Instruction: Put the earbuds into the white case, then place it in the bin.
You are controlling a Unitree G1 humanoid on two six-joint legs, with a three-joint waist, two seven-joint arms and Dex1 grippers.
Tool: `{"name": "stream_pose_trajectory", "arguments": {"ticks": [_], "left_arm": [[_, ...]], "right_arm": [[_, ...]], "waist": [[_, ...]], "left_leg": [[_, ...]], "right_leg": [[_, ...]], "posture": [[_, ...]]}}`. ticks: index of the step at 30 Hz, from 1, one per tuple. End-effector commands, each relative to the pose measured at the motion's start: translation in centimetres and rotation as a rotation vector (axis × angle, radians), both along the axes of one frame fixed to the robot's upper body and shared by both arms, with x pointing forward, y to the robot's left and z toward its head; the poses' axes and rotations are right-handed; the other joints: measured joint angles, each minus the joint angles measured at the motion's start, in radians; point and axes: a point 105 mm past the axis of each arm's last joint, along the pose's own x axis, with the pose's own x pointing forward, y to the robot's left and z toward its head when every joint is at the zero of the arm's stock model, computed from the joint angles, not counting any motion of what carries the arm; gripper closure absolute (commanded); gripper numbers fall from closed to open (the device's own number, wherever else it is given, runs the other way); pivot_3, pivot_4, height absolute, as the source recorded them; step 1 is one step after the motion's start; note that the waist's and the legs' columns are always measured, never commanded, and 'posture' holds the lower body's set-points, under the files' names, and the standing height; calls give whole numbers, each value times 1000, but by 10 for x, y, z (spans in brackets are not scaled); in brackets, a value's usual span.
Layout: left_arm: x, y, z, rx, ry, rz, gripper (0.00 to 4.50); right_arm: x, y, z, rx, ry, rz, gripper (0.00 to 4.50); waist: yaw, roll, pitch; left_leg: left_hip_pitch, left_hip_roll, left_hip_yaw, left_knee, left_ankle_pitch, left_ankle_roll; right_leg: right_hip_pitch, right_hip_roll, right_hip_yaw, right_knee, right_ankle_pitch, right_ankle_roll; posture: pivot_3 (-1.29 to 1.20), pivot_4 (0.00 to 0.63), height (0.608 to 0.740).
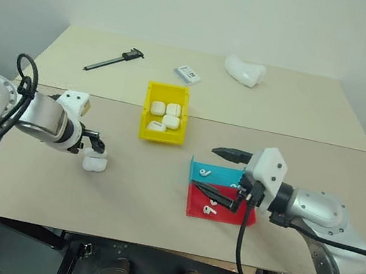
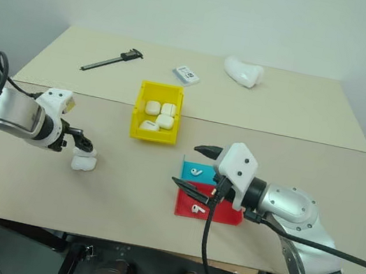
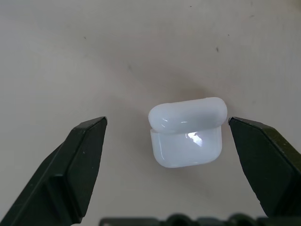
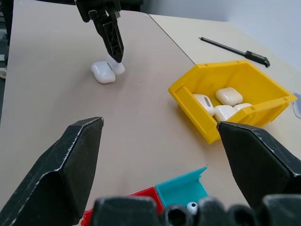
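The white case (image 1: 94, 162) lies on the table at the left with its lid open. My left gripper (image 1: 94, 143) points down just over it. In the left wrist view the case (image 3: 186, 132) sits between the open fingers (image 3: 80, 160), nearer one of them. The yellow bin (image 1: 162, 135) stands mid-table and holds several white cases. Two earbuds lie in the blue half of a tray (image 1: 226, 212) and two more (image 1: 209, 210) in the red half. My right gripper (image 1: 222, 176) hovers open over that tray, holding nothing.
At the table's far side lie a black caliper (image 1: 115, 60), a small card (image 1: 188, 74) and a lumpy white object (image 1: 244, 70). The tray sits close to the table's front edge. A seam runs across the table behind the bin.
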Motion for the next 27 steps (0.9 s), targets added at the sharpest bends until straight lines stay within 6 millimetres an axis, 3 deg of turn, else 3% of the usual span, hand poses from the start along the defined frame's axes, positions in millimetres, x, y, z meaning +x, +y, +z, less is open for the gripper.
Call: {"name": "stream_pose_trajectory", "arguments": {"ticks": [1, 16, 22, 27], "left_arm": [[-2, -2, 7, -5, 7, -46, 0], [-4, -11, -11, -46, 65, -66, 0], [6, -28, -20, -64, 32, -23, 0], [6, -27, -24, -43, -3, 38, 0]], "right_arm": [[-7, 4, 11, 19, -67, 18, 25], [-9, 5, 9, 23, -61, 12, 25], [-9, 6, 9, 25, -54, 5, 25], [-10, 5, 8, 25, -52, -1, 25]], "waist": [[0, 0, 0], [0, 0, 0], [2, 0, 0], [-4, 0, 0]], "left_leg": [[0, 0, 0, 0, 0, 0], [0, 0, -1, 0, 0, 0], [0, 0, -2, 0, 0, 0], [0, 0, -2, 0, 0, -1]], "right_leg": [[0, 0, 0, 0, 0, 0], [0, 0, 0, 0, 0, 0], [0, 0, 0, 0, 0, 0], [0, 0, 0, 0, 0, 0]], "posture": [[0, 150, 740], [0, 150, 740], [0, 150, 740], [0, 150, 740]]}}
